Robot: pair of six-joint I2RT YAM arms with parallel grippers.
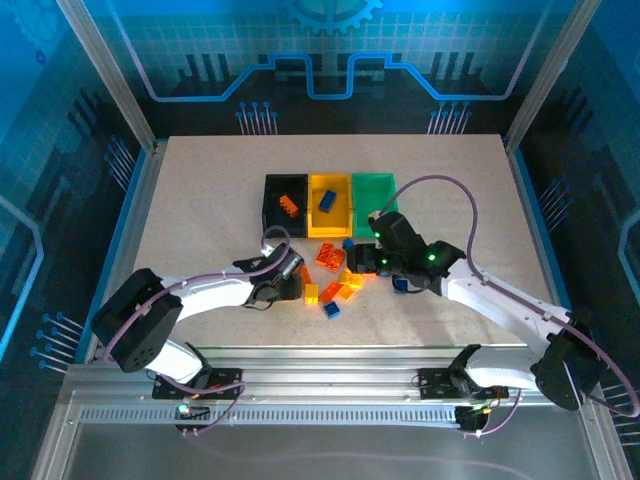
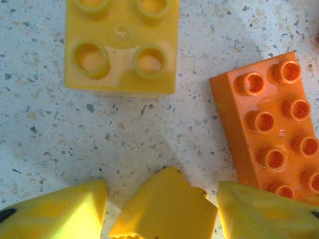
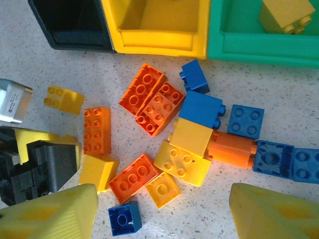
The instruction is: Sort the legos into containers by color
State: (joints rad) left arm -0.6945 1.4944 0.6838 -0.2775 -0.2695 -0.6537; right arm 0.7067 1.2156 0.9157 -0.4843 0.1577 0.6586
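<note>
Your left hand (image 2: 162, 194) brackets a yellow brick (image 2: 167, 211) on the worktop (image 2: 124, 134), fingers (image 2: 55, 209) close at either side; it does not pinch yet. Your right hand (image 3: 162, 211) hangs spread over the loose legos (image 3: 152, 107). Ahead and rightward stands the green bin (image 1: 372, 178), where the right wrist view reveals a stowed yellow block (image 3: 284, 12).

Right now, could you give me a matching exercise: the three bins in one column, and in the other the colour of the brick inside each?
Column 1:
1. black bin
2. yellow bin
3. green bin

Column 2:
A. holds a yellow brick
B. holds an orange brick
C. holds a blue brick

Pairs: 1-B, 2-C, 3-A.
</note>
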